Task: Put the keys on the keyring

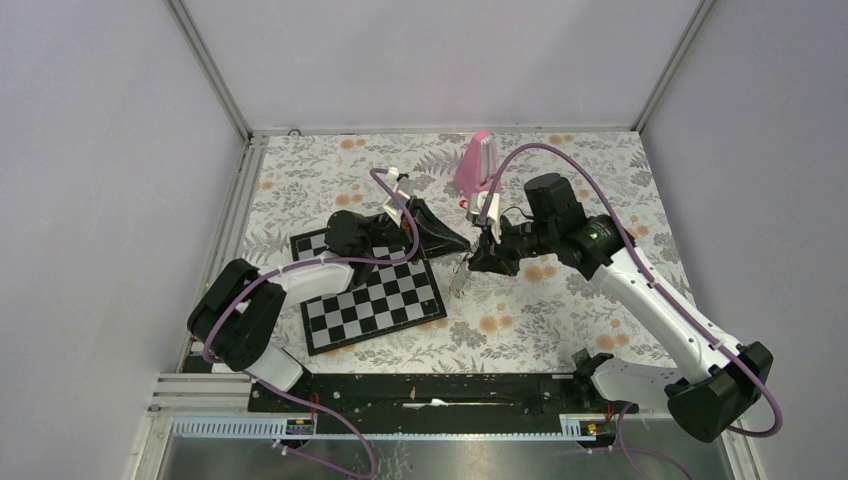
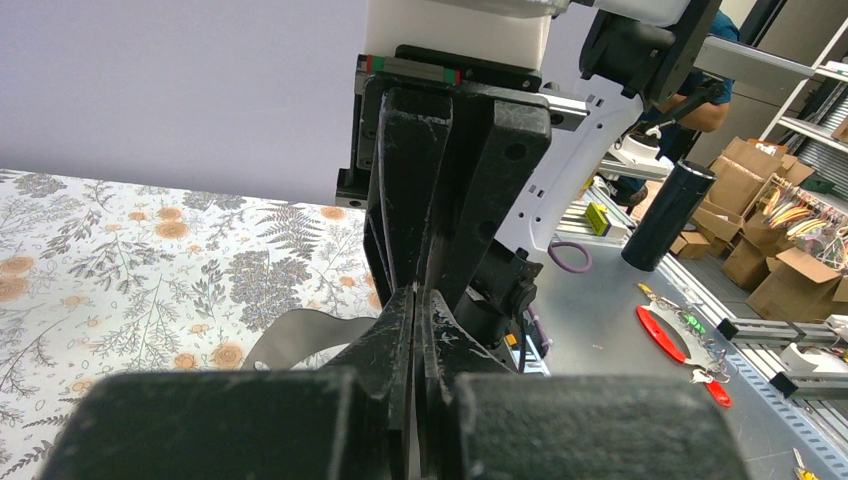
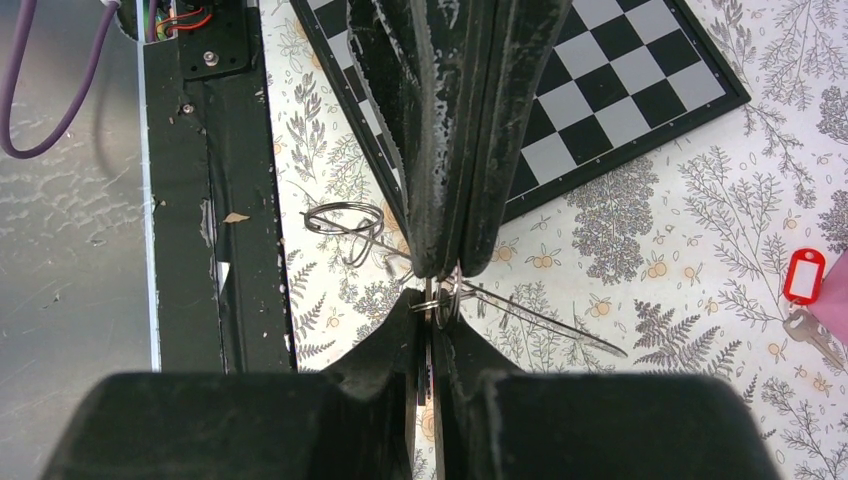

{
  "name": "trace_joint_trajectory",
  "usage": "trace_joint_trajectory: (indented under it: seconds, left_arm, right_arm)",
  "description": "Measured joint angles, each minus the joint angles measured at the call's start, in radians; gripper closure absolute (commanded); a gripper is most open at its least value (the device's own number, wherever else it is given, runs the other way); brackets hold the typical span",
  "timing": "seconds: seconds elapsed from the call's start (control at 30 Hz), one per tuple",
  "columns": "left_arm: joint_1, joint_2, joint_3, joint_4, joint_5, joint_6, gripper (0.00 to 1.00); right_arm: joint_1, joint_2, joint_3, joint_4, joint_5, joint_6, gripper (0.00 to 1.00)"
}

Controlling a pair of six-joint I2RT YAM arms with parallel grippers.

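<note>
From above, the left gripper point(image 1: 447, 240) and right gripper point(image 1: 478, 255) meet tip to tip mid-bench point(image 1: 560, 330), off the far right corner of the one chessboard point(image 1: 370, 295). The keyring point(image 1: 459, 277) hangs below them, a thin pale strand running toward the near edge. One pink metronome point(image 1: 474, 163) stands near the far edge, with the red key point(image 1: 465, 205) tag at its foot.

The left wrist view shows that gripper's fingers pressed together; I cannot tell what they hold.

The right wrist view shows its fingers closed on the keyring's small metal end, with more wire loops off to the left and a long thin piece to the right. One silver key point(image 3: 815, 335) lies flat, slanting just beside the red key tag.
</note>
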Motion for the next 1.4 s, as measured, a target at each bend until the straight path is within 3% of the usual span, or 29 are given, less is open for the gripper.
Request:
trace_joint_trajectory:
  seconds: [0.73, 1.4]
  left_arm:
    - [-0.003, 0.000, -0.014, -0.043, 0.000, 0.079, 1.00]
    - [-0.008, 0.000, -0.014, -0.093, 0.008, 0.117, 1.00]
  right_arm:
    - [-0.026, -0.089, -0.021, -0.014, 0.089, -0.031, 0.96]
    - [-0.026, -0.047, 0.049, -0.049, 0.131, -0.053, 0.92]
